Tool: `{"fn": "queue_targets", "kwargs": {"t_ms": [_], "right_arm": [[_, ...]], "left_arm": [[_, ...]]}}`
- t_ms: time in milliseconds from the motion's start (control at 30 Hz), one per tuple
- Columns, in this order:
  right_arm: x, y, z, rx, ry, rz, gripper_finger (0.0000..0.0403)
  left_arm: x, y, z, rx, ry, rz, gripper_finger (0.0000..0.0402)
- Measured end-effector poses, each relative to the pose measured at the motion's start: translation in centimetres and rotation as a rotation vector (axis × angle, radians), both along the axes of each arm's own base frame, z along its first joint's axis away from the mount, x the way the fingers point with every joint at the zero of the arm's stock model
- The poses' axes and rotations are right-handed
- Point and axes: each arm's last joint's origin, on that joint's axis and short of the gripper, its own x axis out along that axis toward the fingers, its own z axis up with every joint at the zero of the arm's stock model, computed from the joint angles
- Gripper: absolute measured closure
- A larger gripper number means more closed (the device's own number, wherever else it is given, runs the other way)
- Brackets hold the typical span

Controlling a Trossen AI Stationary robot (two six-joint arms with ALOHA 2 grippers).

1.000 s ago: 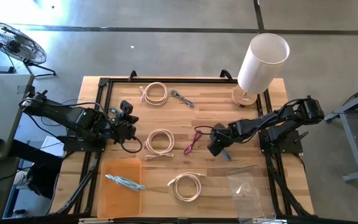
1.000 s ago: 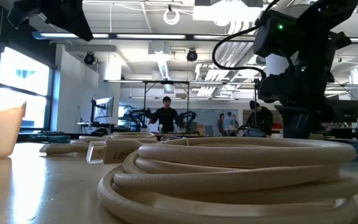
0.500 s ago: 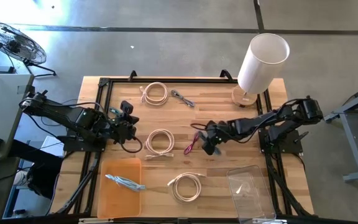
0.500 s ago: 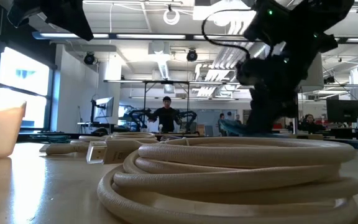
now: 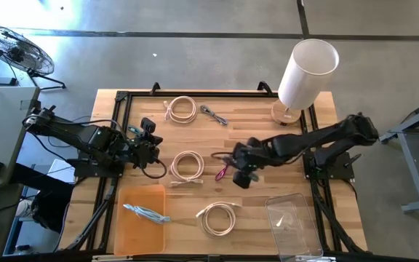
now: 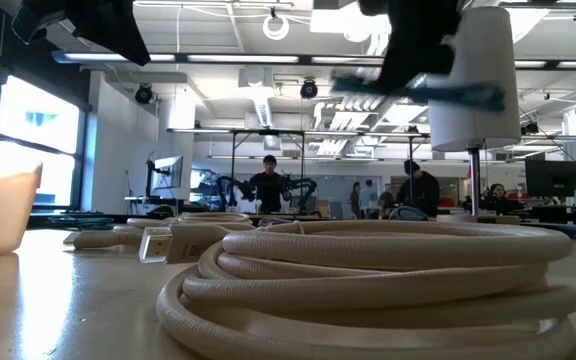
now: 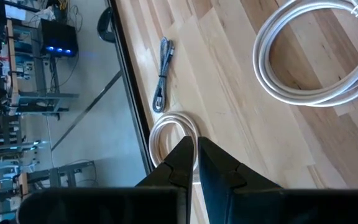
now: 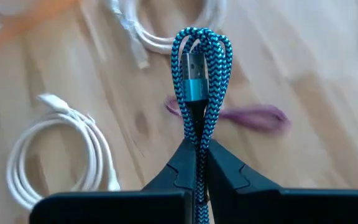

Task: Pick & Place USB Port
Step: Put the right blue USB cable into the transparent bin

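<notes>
Leftward-shifted right end effector [image 8: 196,163] around blue cable [image 8: 199,68]

Grey concrete floor [image 5: 195,51] surrounded the wooden table [image 5: 253,109], with a dark seam running across. A standing fan [image 5: 17,49] sat at the far left corner. Behind the table the low view showed a large workshop: bright window [image 6: 13,125] at left, ceiling strip lights [image 6: 238,58], people [image 6: 268,185] standing among benches and monitors.
</notes>
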Motion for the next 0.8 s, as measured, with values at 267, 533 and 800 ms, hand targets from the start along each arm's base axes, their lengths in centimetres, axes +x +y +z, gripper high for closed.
{"fn": "queue_targets", "kwargs": {"t_ms": [267,533,800], "right_arm": [[-4.3,5.4,8.4,0.023,0.003,-0.19,0.0395],[-8.1,9.9,8.2,0.176,0.11,-0.364,0.0395],[-8.8,14.6,5.4,0.376,0.446,-0.475,0.0395]], "left_arm": [[0.0,0.0,0.0,-0.001,-0.003,0.004,0.0383],[0.0,-0.1,-0.1,-0.058,-0.001,-0.01,0.0383],[0.0,-0.1,-0.1,-0.081,-0.01,0.0,0.0383]]}}
